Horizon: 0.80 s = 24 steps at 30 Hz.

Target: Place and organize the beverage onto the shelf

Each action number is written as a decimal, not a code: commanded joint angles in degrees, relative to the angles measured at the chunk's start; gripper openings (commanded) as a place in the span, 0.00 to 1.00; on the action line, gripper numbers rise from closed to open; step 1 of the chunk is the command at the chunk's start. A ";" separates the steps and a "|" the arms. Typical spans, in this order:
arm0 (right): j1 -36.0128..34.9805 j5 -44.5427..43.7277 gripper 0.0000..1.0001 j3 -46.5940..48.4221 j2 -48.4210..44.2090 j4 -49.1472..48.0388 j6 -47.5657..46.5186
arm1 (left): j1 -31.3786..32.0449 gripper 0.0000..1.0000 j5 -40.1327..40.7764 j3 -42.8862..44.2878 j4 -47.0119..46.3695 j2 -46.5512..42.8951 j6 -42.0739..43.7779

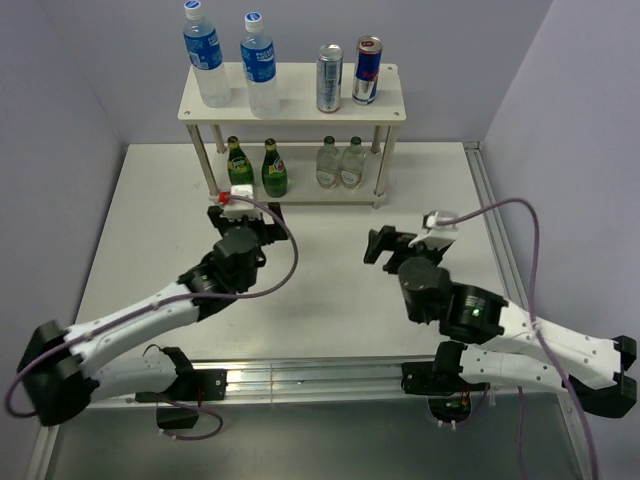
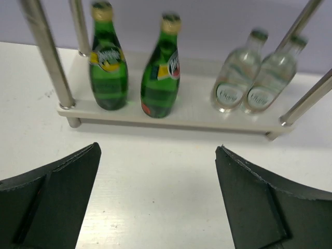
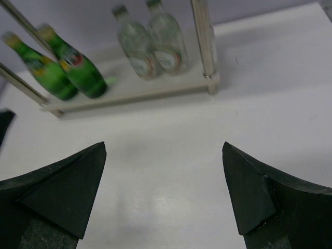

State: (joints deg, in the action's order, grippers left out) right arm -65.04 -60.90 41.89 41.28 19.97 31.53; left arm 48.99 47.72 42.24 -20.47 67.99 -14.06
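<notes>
Jaws wide apart and empty on both the left gripper [image 2: 158, 150] and the right gripper [image 3: 163, 148], each high over the worktop [image 1: 320, 290] just in front of the shelf [image 1: 295, 98]. All drinks stand upright on the shelf: blue-label plastic bottles [image 1: 205, 60] top left, cans [image 1: 329, 78] top right, green glass bottles [image 2: 109, 67] lower left, clear glass bottles [image 2: 233, 78] lower right, so the task looks about done. If regrasping, glass is likely heavy, stiff, slick and breakable, so grip mid-body; plastic squeezes and thin cans dent, so pinch the middle lightly.
</notes>
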 commanded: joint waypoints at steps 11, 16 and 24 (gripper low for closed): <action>-1.23 7.55 1.00 36.76 5.65 8.94 -12.63 | 2.34 0.99 -0.70 27.10 55.70 -17.01 -14.23; -1.15 10.10 1.00 37.48 5.48 10.09 -11.84 | 2.34 0.99 -0.27 26.93 58.35 -17.79 -13.63; -1.15 11.07 1.00 38.09 6.10 10.88 -11.40 | 2.34 0.99 0.09 23.33 54.84 -20.88 -12.04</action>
State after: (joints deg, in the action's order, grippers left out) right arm -66.02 -50.98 78.00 47.22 30.41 20.51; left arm 51.09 47.88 65.69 35.33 48.58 -27.03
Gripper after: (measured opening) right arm 0.999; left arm 0.993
